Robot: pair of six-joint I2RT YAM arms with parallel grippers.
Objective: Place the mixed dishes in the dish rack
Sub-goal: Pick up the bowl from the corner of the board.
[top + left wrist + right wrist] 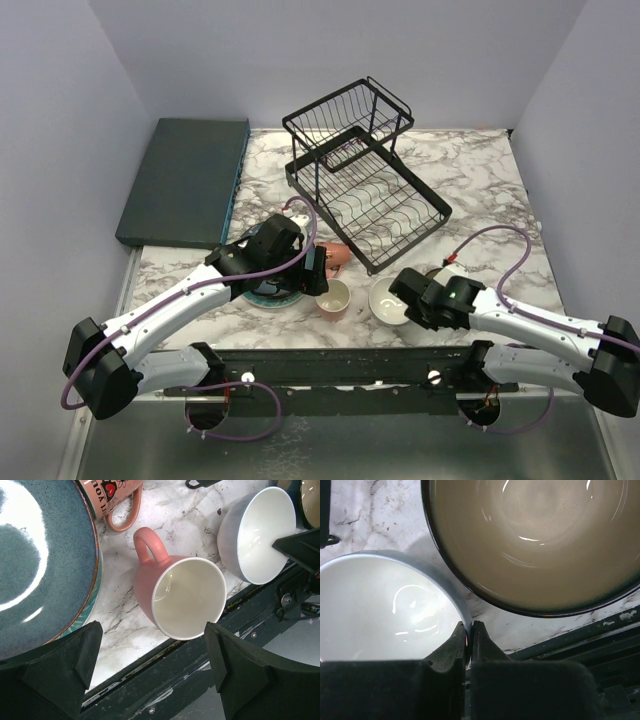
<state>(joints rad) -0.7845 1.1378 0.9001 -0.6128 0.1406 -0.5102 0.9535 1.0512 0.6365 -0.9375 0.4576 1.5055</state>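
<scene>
The black wire dish rack (pixel 365 175) stands at the back centre. My right gripper (pixel 469 630) is shut on the rim of the white bowl (pixel 380 615), which also shows in the top view (pixel 386 301). The dark cream-lined bowl (pixel 535 540) sits right beside it. My left gripper (pixel 150 680) is open and empty, above a pink mug (pixel 180 597) standing upright near the table's front edge. A second pink mug (pixel 112 500) with print lies behind it. A dark teal plate (pixel 40 560) tops a plate stack (pixel 272 295) at the left.
A dark teal flat slab (pixel 185 180) lies at the back left. The black front rail (pixel 340 365) runs just below the mugs and bowls. Grey walls close in the marble table on three sides.
</scene>
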